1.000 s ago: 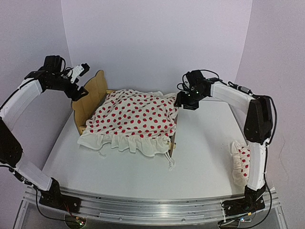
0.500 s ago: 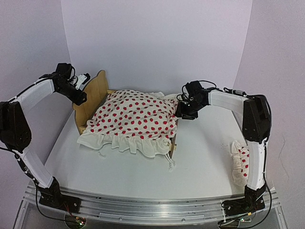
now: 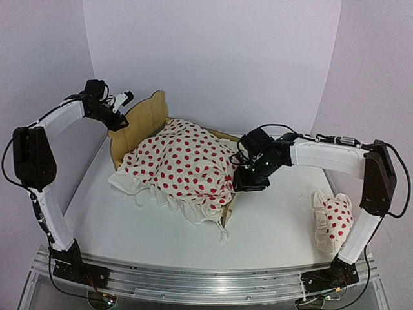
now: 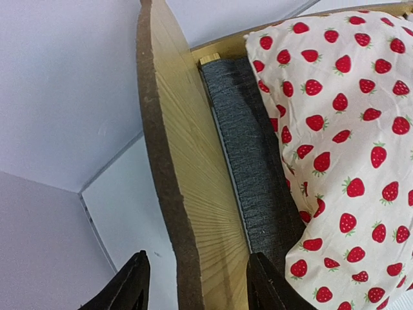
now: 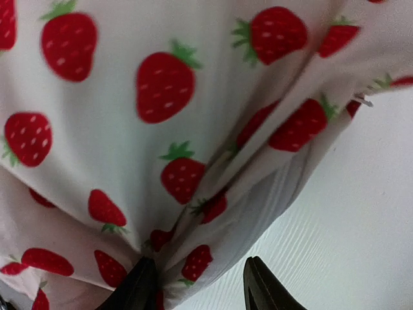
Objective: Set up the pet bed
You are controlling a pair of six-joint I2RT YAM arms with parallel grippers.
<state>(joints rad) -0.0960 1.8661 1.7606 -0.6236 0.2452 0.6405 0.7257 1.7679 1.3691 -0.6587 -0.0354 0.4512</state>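
The pet bed stands slanted at the back left, its wavy plywood headboard upright beside the dark grey base. A white strawberry-print duvet is heaped over the frame and spills over the foot end. My left gripper straddles the headboard's left end and is open, with a gap showing at the outer finger. My right gripper is at the foot end, open. A duvet fold lies between its jaws against the left finger.
A small strawberry-print pillow lies crumpled at the right, by the right arm's lower link. The white table ends in a metal rail at the near edge. Lilac walls stand close behind and to the left of the bed.
The bed has swung round: its foot end came nearer and its headboard shifted right. My right gripper moved nearer with the foot end. My left gripper reached over the headboard and narrowed.
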